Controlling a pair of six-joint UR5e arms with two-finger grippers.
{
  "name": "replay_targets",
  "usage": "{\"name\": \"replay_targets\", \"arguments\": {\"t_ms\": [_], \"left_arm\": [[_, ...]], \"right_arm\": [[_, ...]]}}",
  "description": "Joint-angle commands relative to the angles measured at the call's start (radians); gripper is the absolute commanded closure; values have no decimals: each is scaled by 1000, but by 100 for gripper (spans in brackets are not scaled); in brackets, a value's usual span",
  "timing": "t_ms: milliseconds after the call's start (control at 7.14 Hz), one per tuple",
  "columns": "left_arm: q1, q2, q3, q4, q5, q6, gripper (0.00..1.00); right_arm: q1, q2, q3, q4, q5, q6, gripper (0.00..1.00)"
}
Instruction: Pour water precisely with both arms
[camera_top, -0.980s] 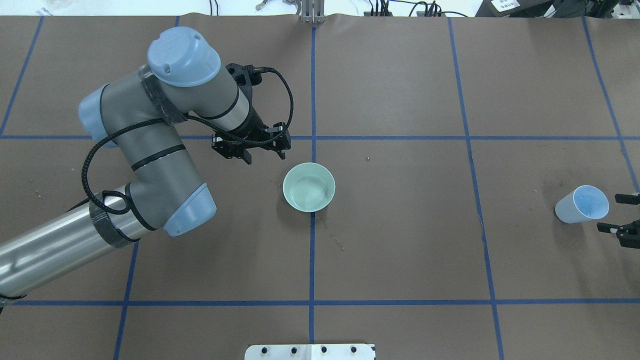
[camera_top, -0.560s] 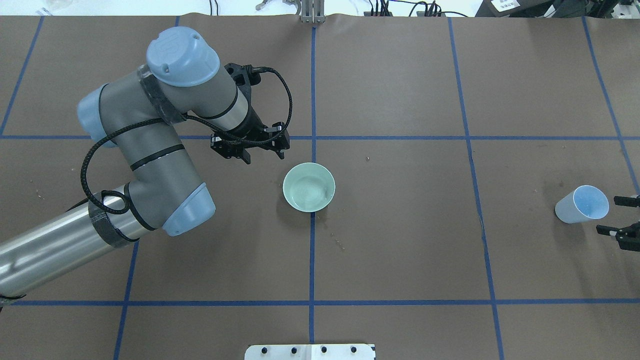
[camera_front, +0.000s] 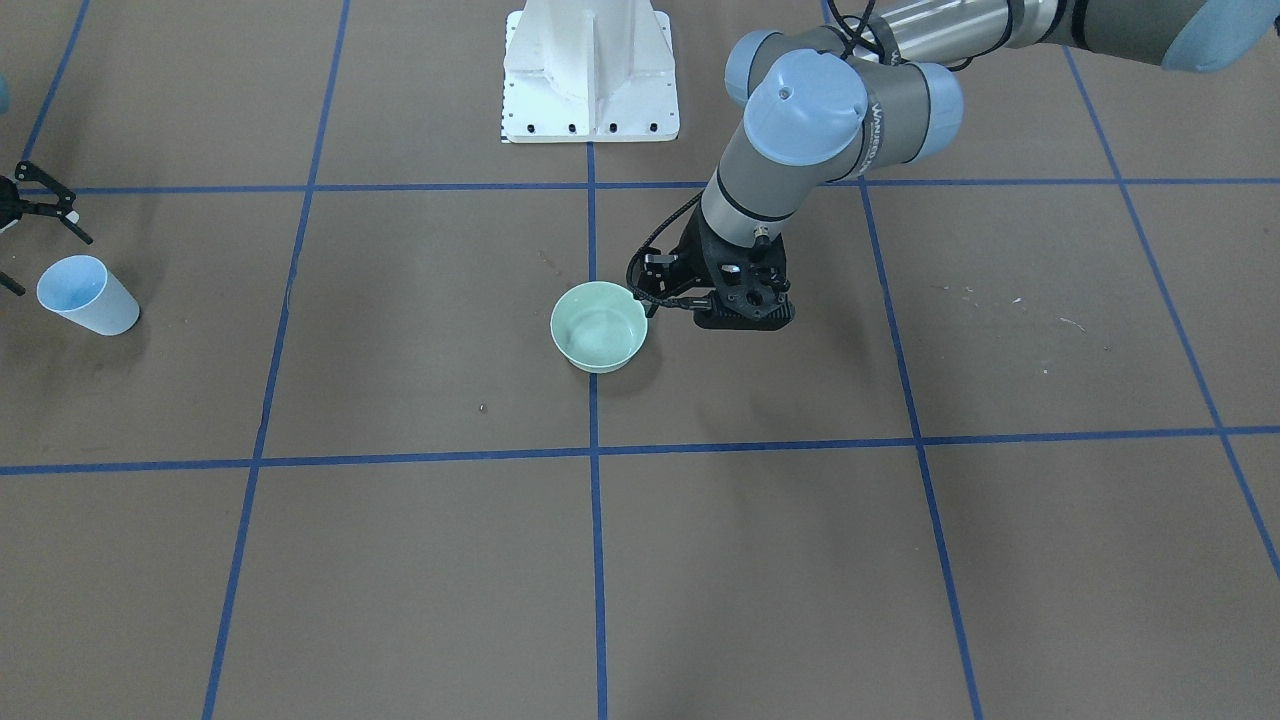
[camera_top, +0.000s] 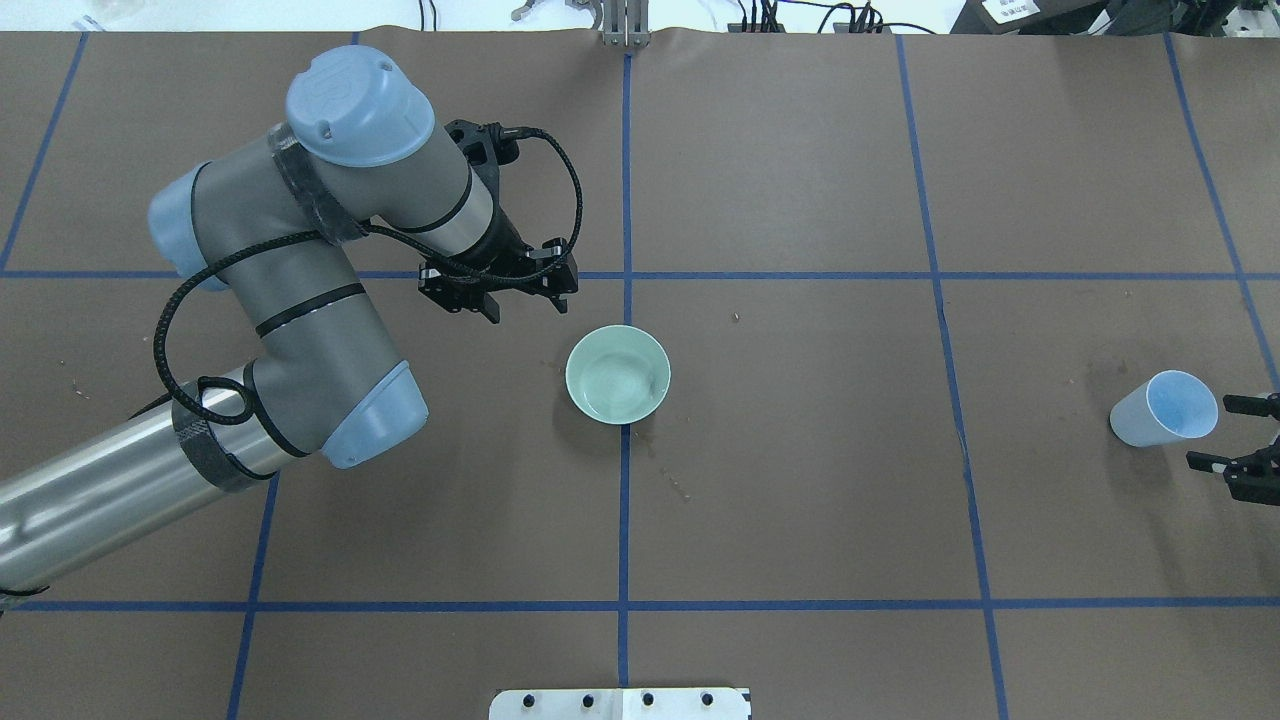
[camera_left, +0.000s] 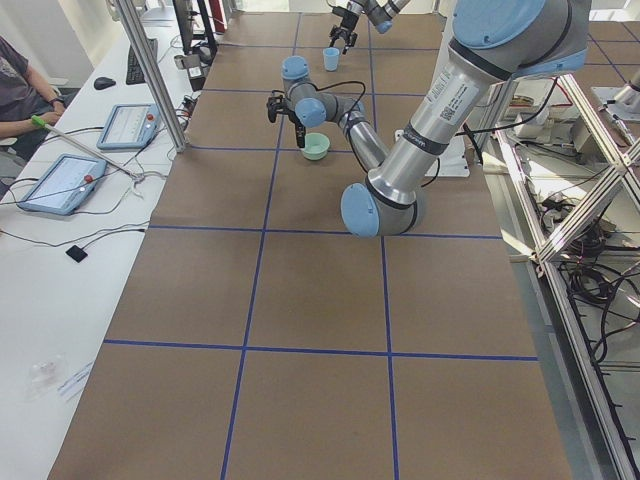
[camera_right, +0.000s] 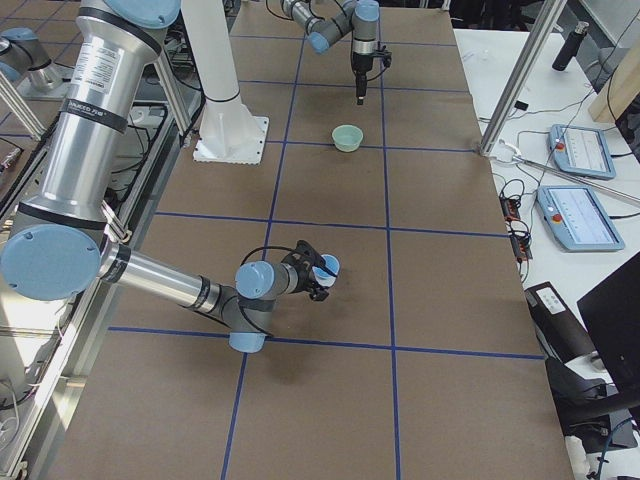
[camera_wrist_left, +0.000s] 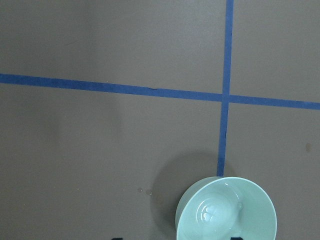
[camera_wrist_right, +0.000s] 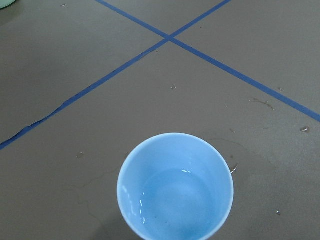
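**Hazards.** Right gripper (camera_top: 1228, 432): a skewed approach could make one finger push the light blue cup (camera_top: 1165, 408) and tip it, spilling its contents onto the bench (camera_top: 800, 500). The cup wall looks thin and smooth, so a hard squeeze may deform it or let it slip. Left gripper (camera_top: 527, 305): a sideways move could nudge the green bowl (camera_top: 618, 375).

**Right gripper.** Jaws spread wide, empty, just beside the cup and clear of it.

**Left gripper.** Jaws apart, empty, pointing down, near the bowl's rim without touching.

**Water** (camera_wrist_right: 175, 200). Faint glints low inside the upright cup. Similar glints show in the bowl. Droplets (camera_wrist_right: 232, 167) lie on the bench beside the cup.

**Spacing.** Cup and bowl stand well apart.
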Motion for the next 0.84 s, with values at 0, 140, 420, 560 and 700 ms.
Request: {"name": "replay_targets", "arguments": {"t_ms": [0,140,420,560,700], "left_arm": [[-7,0,-5,0,-2,-1,22],[-7,0,-5,0,-2,0,22],[-8,0,-9,0,-2,-1,22],[-10,0,-9,0,-2,0,22],[-10,0,-13,2,-2,0,22]], "right_arm": [[-20,0,-24,49,-20,27,1],[-26,0,-32,67,-22,27,1],[-52,2,-50,95,-48,29,1],[-62,17,-52,97,-68,30,1],[-74,20,-52,100,-92,29,1]]}}
